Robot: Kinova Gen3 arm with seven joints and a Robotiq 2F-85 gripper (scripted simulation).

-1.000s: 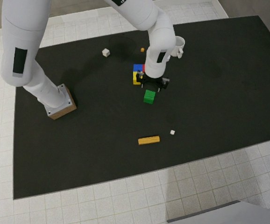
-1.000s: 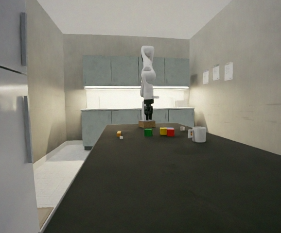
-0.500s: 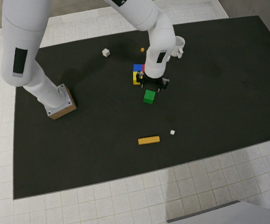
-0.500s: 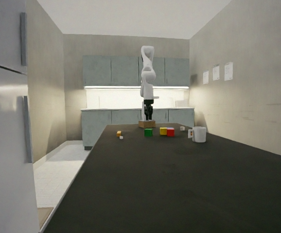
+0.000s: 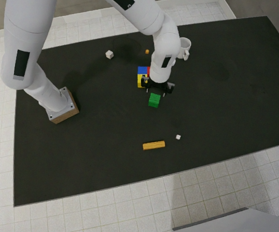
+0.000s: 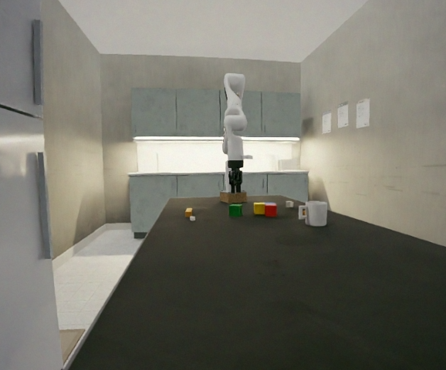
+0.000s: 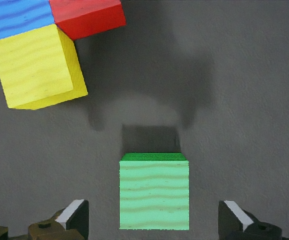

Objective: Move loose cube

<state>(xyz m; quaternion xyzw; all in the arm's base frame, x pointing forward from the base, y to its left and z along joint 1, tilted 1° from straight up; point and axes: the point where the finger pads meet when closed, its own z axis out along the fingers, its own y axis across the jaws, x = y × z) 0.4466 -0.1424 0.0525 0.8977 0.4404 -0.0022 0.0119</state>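
Note:
The loose green cube lies on the black table top, apart from the other three cubes. The blue cube, the red cube and the yellow cube stand together in an L. The corner between the red and yellow cubes is open. My gripper is open and hangs a little above the green cube. In the wrist view one finger shows on each side of the cube, clear of it.
A white mug stands behind the cubes. A small white cube and a tiny orange cube lie at the back. An orange block and another small white cube lie towards the front. The arm's base is at the left.

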